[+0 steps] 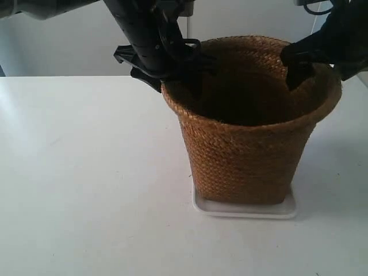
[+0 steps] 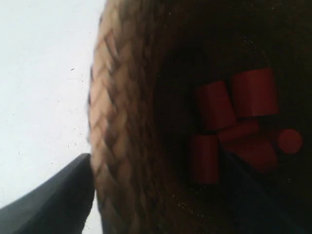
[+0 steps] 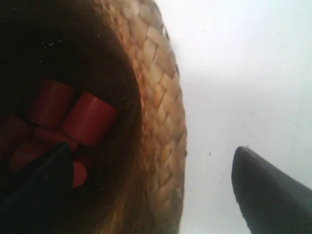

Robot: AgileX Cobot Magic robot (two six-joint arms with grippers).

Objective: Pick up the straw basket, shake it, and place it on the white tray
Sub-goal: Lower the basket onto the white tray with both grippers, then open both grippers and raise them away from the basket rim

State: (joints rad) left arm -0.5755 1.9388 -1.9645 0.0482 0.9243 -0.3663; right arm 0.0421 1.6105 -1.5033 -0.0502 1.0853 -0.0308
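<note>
The straw basket [image 1: 247, 155] is standing upright on the white tray [image 1: 244, 210], its squarish base covering nearly all of the tray, so that only a thin white edge is showing along the front. The tray is lying flat on the white table [image 1: 86, 190].

Inside the basket, a small heap of red cylinders [image 2: 234, 126] is resting on the dark bottom, some upright and some tipped against each other (their exact number is hard to tell in the shadow).

The left end effector [image 2: 158, 163] is straddling the braided rim with its jaws spread. One finger [image 2: 53, 200] is sitting just outside the weave, and the other is reaching down inside, clear of the inner wall. The right end effector [image 3: 153, 148] is straddling the opposite side of the rim, also spread wide. Its outer finger [image 3: 273, 195] is hanging well apart from the straw, and its inner finger is hovering above the red cylinders. Neither end effector is clamping the basket.
</note>
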